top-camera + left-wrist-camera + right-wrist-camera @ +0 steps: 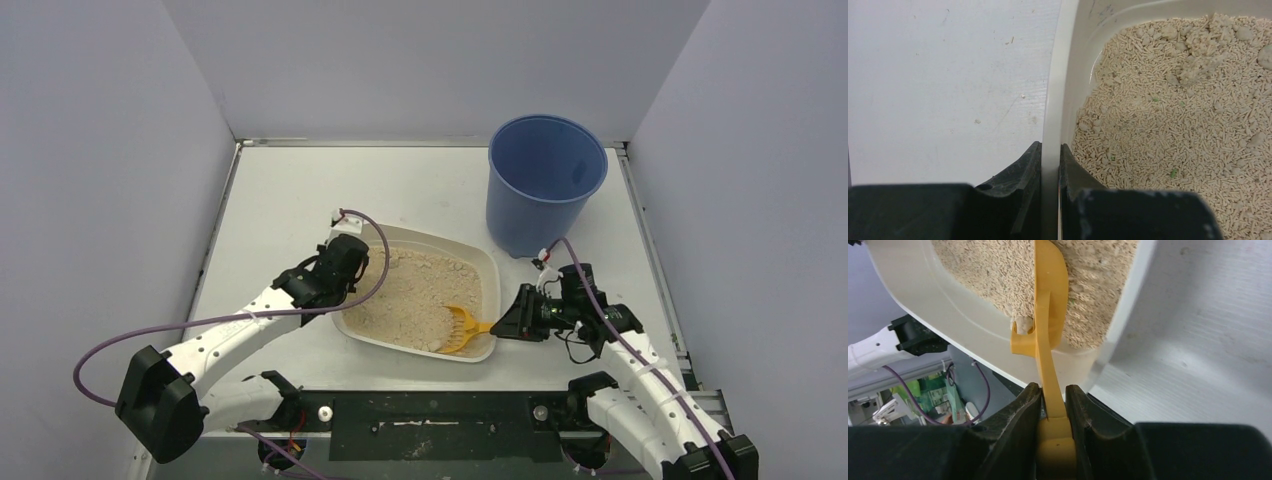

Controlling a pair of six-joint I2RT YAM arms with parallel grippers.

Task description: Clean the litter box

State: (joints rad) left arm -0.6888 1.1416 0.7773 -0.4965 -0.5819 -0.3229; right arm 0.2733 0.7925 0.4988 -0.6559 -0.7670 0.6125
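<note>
The top view looks down from high behind the near edge over the whole desk (300, 190); each wrist view peers close past its own jaws; all share the litter box (489, 300).

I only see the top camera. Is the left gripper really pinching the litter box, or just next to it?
Observer: Pinching. The left gripper is shut on the litter box rim, one finger outside, one inside.
Operator: What's the litter like close up?
Observer: Pale pellets with clumps and a few green specks.
Operator: And the scoop?
Observer: The right gripper clamps the scoop handle; a small lump sits in its side hook.
</note>
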